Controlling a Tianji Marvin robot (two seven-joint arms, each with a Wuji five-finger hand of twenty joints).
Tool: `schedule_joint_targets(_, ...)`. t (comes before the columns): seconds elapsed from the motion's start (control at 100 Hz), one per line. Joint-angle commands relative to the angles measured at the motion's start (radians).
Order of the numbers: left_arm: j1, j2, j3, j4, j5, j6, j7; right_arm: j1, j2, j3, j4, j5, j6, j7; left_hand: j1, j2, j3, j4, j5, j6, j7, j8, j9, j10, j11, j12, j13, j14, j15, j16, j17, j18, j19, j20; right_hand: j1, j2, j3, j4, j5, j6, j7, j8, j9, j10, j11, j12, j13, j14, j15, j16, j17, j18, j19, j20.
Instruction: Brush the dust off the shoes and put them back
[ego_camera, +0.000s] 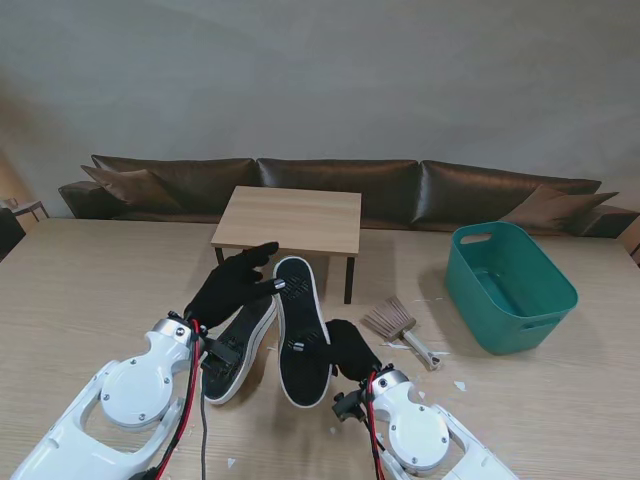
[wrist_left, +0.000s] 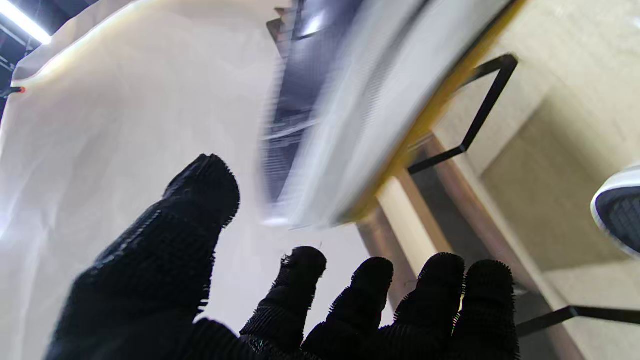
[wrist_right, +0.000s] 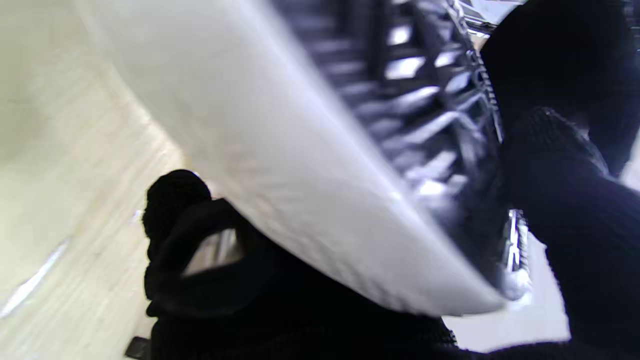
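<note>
No readable branding. Right hand (ego_camera: 350, 348) grips raised shoe (ego_camera: 300, 330), sole twd camera; left hand (ego_camera: 232, 283) spread, empty, over 2nd shoe (ego_camera: 238, 350) on table (ego_camera: 80, 290).

Two black shoes with white soles and a small brush

Left shoe (ego_camera: 240, 352) is lying on the table; right shoe (ego_camera: 302, 335) is showing its sole, tilted; brush (ego_camera: 398, 327) is lying to their right.

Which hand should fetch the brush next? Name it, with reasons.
Probably left. The right hand is shut on the sole-up shoe, while the left hand is open, though the brush lies on the right, so it must reach across.
</note>
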Motion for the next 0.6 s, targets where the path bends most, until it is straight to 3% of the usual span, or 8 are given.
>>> schedule_joint_targets(0.0, 0.005, -0.001, -0.014, -0.030, 0.007, -0.014, -0.004, -0.012, -0.001, -0.002, 0.015, -0.012, 0.020, 0.006, -0.020, 0.031, 0.013, 0.034, -0.012, -0.049, -0.009, -0.007, -0.018, -0.001, -0.010, -0.016, -0.041, -0.008, -0.014, -0.012, 0.008, -0.037, -0.021, 0.019, 0.188, 0.066, 0.248, 0.072, 0.100, -0.041, 0.209, 0.069, 0.092, -0.008, 0.020, 0.023, 0.012, -0.118, 0.034, 0.011, 0.315, 0.022, 0.047, 0.024)
schedule_joint_targets(0.27, 0.078, 0.004, -0.072, -0.066, 0.096, -0.072, 0.029, 0.005, -0.013, -0.018, 0.048, -0.077, 0.105, -0.041, -0.012, 0.049, 0.004, 0.034, 0.040, -0.040, 0.021, 0.007, 0.026, -0.016, 0.006, -0.006, -0.013, -0.005, 0.003, -0.002, 0.014, -0.031, -0.021, 0.047, 0.187, 0.066, 0.250, 0.073, 0.105, -0.047, 0.210, 0.072, 0.100, -0.012, 0.015, 0.030, 0.012, -0.128, 0.045, 0.017, 0.329, 0.017, 0.047, 0.031)
schedule_joint_targets(0.59, 0.169, 0.014, -0.131, -0.100, 0.177, -0.071, 0.021, 0.028, -0.056, -0.059, 0.074, -0.143, 0.282, -0.172, 0.003, 0.063, -0.013, 0.036, 0.070, -0.036, 0.037, 0.028, 0.065, -0.019, 0.018, 0.014, 0.004, -0.001, 0.014, 0.008, 0.020, -0.027, -0.025, 0.067, 0.175, 0.075, 0.253, 0.074, 0.113, -0.054, 0.203, 0.062, 0.110, -0.014, 0.008, 0.029, 0.012, -0.125, 0.049, 0.019, 0.339, 0.024, 0.049, 0.033)
